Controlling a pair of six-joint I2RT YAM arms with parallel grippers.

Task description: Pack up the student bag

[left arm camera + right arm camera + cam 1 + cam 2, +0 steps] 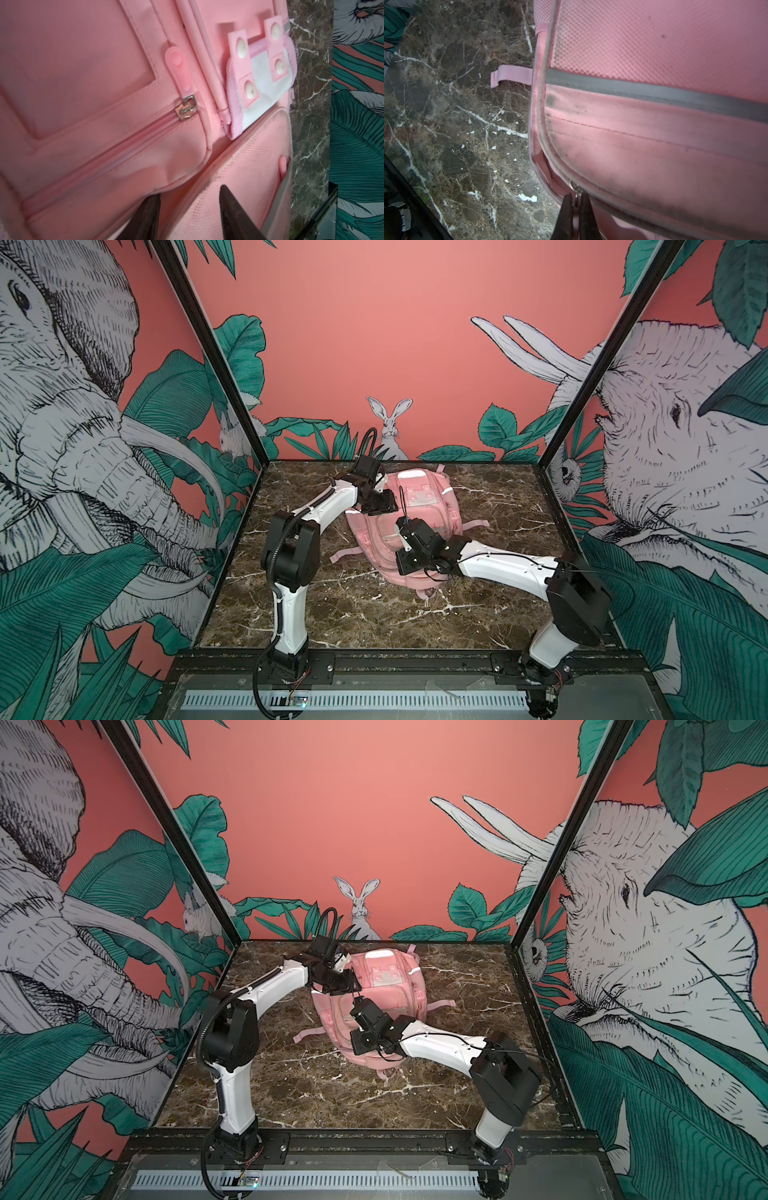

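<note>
The right gripper (577, 207) was pressed together on the zip pull (575, 190) of the main zip, at the edge of the student bag (434, 508). The bag lay flat on the marble table (332, 614), toward the back middle in both top views, with its straps sprawled out. The left gripper (190, 209) stood spread over the bag's front panel and held nothing. That looked like the weak point. With no second hold on the soft fabric, a tug on the zip could drag the whole bag across the table instead of running the slider. The small pull could also slip from the pinch where the track curves. Beside the slider the main compartment gaped a little and showed only pink lining, so whether anything lay inside could not be told. The front pocket zip (108, 153) was run closed, hiding that pocket's contents.
</note>
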